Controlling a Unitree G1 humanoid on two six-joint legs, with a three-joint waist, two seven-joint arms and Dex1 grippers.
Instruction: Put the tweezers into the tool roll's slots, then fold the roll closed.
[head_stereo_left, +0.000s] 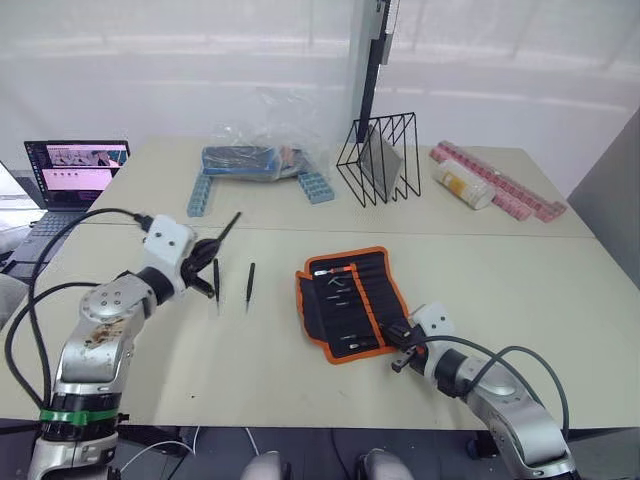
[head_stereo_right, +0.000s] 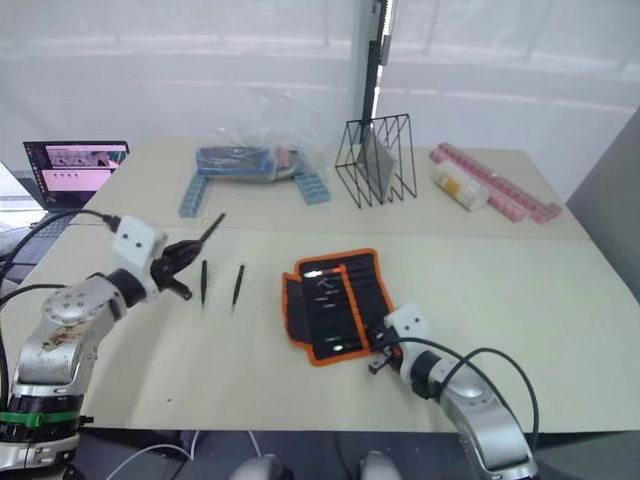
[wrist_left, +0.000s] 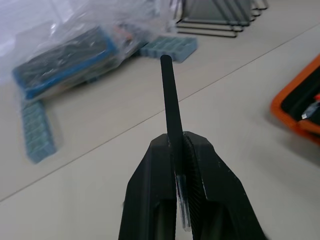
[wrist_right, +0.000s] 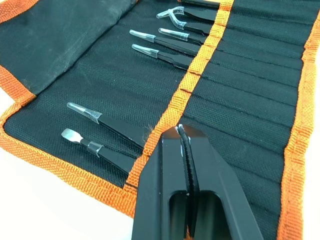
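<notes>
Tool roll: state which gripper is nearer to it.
Right. The right gripper sits at the tool roll's near edge; the left gripper holds a tweezer well off to its side.

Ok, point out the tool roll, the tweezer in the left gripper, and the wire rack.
tool roll (head_stereo_left: 350, 303): left eye view, middle of its black inner face.
held tweezer (wrist_left: 171, 102): left wrist view, its shaft above the gripper.
wire rack (head_stereo_left: 380, 158): left eye view, its middle.

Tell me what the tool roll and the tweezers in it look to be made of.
The tool roll: black woven fabric, matte, with a visible weave and orange webbing trim.
The tweezers in its slots: probably metal with a matte black coating, judging by the slim rigid shafts; the tips wear clear sleeves, likely plastic.
</notes>
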